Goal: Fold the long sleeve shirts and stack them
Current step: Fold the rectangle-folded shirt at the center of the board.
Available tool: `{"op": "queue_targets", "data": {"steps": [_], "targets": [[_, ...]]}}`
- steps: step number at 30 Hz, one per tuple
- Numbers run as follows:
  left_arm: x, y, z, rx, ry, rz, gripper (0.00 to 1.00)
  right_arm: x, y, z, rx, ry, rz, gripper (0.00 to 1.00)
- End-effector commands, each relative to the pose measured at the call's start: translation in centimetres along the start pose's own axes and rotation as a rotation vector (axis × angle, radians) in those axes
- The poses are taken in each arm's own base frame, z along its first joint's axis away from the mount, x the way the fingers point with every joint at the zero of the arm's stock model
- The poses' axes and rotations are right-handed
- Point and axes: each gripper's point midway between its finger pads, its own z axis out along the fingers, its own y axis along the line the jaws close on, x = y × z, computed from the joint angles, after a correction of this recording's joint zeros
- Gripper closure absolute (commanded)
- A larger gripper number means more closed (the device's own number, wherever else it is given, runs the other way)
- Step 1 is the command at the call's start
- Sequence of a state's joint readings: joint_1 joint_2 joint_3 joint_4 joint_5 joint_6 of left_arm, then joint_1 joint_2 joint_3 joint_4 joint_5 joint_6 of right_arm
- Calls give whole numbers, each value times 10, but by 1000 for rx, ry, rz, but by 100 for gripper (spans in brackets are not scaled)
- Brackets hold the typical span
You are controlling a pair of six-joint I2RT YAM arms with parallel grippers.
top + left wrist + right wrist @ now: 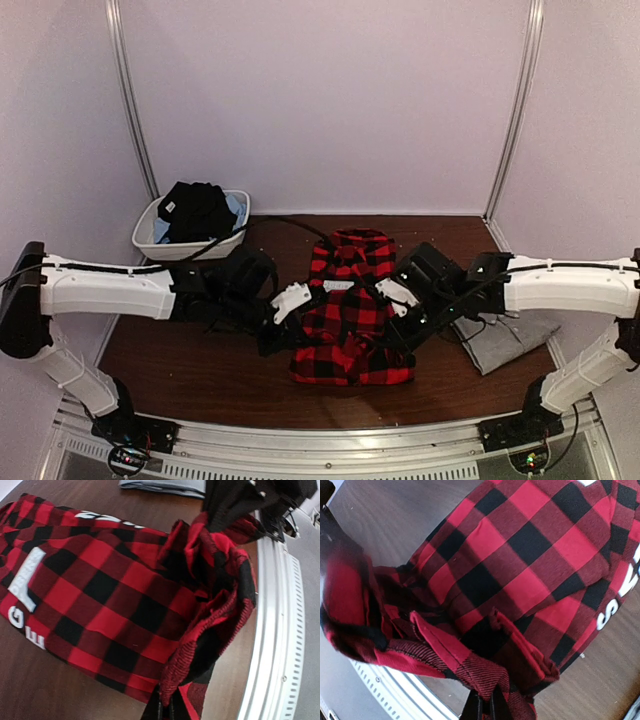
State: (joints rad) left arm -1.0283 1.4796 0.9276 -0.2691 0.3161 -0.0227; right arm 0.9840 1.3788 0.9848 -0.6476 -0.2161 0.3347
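Pale, evenly lit lilac-white walls [330, 100] enclose a dark brown wood-grain bench [200, 375], with a slim silver metal upright [133, 100] rising at each far corner and a slotted aluminium rail [330, 445] along its near edge.

The left gripper [164, 711] and right gripper [485, 709] show only as dark finger stubs, cut by the frame's lower edge, amid the bunched hem of the red-and-black flannel shirt [350, 300]. Its white label [25, 577] is too blurred to read; its white lettering [22, 625] runs off-frame. The right arm [560, 280] hides part of the grey shirt [510, 345]. The dark cloth [197, 210] in the white tub [150, 238] cannot be identified.
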Motion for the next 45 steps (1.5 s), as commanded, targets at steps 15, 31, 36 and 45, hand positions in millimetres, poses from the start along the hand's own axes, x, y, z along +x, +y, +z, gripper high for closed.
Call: {"op": "queue_targets", "data": {"steps": [15, 31, 36, 45], "targets": [[-40, 176, 25, -130, -8, -145, 100, -88, -121, 26, 85, 45, 26, 94], [-28, 225, 54, -228, 76, -235, 84, -106, -167, 40, 153, 19, 138, 54], [-22, 236, 49, -306, 104, -274, 68, -119, -188, 14, 221, -70, 220, 47], [-50, 255, 27, -434, 9, -324, 46, -123, -183, -25, 247, -218, 274, 43]]}}
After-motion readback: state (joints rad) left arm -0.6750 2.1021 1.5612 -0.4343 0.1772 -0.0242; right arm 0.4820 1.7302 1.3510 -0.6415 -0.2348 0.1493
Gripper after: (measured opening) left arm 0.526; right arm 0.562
